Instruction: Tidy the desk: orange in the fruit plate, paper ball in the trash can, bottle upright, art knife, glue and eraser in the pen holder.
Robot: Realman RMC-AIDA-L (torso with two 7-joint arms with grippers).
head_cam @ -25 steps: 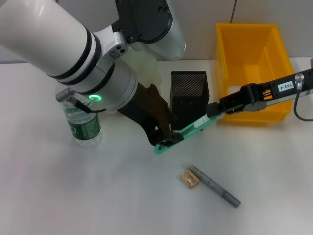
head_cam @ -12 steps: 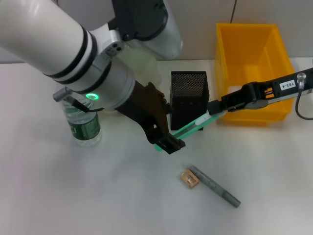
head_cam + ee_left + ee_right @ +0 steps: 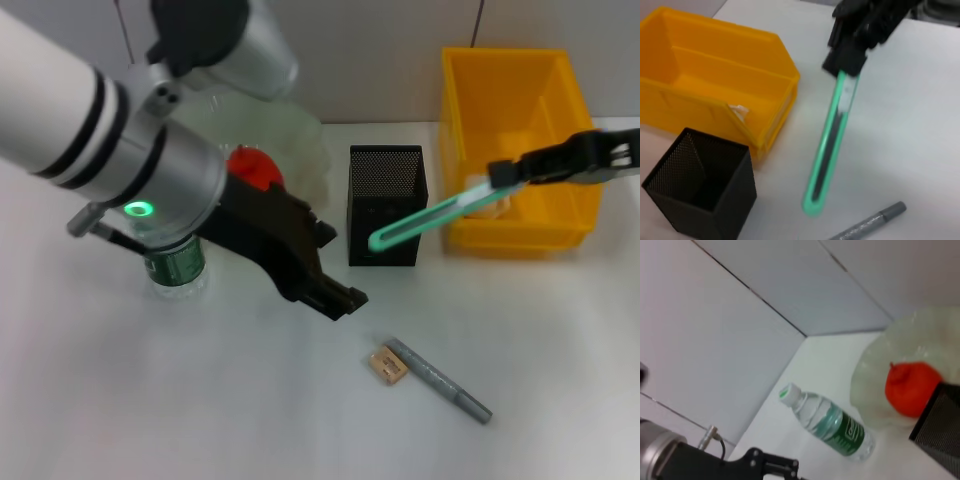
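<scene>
i see the right gripper [image 3: 515, 172] clamped on the green art knife [image 3: 430, 216], held in the air just right of the black pen holder [image 3: 387, 205], tip slanting down. the left gripper [image 3: 335, 297] hovers near-left of the holder; i cannot tell its fingers' state. the orange [image 3: 252, 166] sits in the fruit plate [image 3: 300, 150].
</scene>
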